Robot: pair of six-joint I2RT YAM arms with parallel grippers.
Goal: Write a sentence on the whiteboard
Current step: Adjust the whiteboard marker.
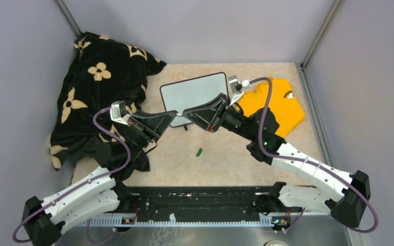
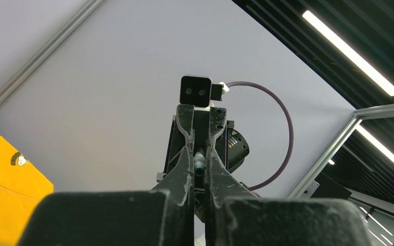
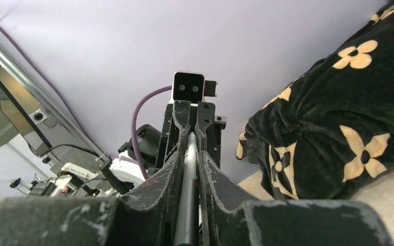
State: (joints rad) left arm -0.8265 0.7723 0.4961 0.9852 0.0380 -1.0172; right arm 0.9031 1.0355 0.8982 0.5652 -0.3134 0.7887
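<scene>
The whiteboard point(image 1: 195, 91) stands propped up at the middle back of the table and shows no writing. High above the table my left gripper point(image 1: 176, 114) and right gripper point(image 1: 185, 113) meet tip to tip. A grey marker point(image 3: 187, 195) runs lengthwise between the fingers of my right gripper point(image 3: 189, 154), which is shut on it. The marker's teal end point(image 2: 199, 165) is pinched at the tips of my left gripper point(image 2: 199, 154), also shut on it. A small green cap point(image 1: 199, 152) lies loose on the table in front of the board.
A folded yellow shirt point(image 1: 279, 105) lies to the right of the board, partly under the right arm. A black blanket with cream flowers point(image 1: 97, 82) is heaped at the back left. Grey walls close in the table on three sides.
</scene>
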